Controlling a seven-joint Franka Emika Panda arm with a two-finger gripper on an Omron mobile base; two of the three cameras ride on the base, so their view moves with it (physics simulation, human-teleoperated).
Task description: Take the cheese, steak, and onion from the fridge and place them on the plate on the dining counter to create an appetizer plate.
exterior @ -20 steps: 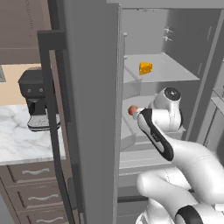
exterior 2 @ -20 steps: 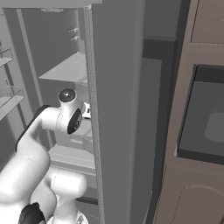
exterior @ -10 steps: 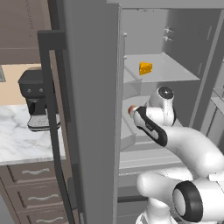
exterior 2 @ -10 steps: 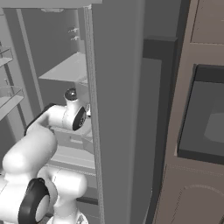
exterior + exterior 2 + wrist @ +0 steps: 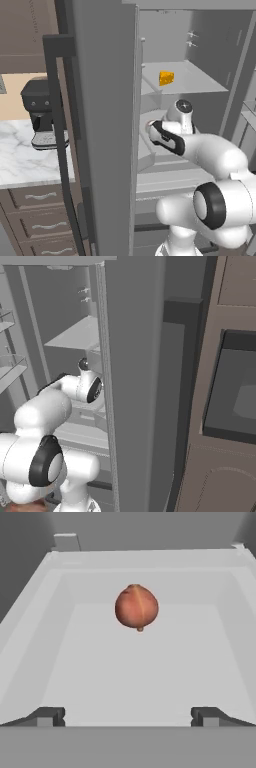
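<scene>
- The onion [image 5: 136, 607] lay alone in a drawer [image 5: 60, 637] of the fridge [image 5: 200, 60], toward the drawer's back wall.
- The gripper [image 5: 127, 716] sat before the onion, apart from it, jaws spread wide.
- The cheese [image 5: 166, 78] rested on the shelf [image 5: 200, 80] above the arm.
- A coffee machine [image 5: 42, 117] stood on the worktop [image 5: 25, 162], left of the fridge door [image 5: 105, 125].

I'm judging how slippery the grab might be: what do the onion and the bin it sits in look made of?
The onion looks like dry, papery reddish-brown skin, faintly streaked and matte, with a small root nub below. The bin looks like smooth pale grey moulded plastic, matte, judging by its plain seamless walls and rounded rim, though a render leaves that open.
</scene>
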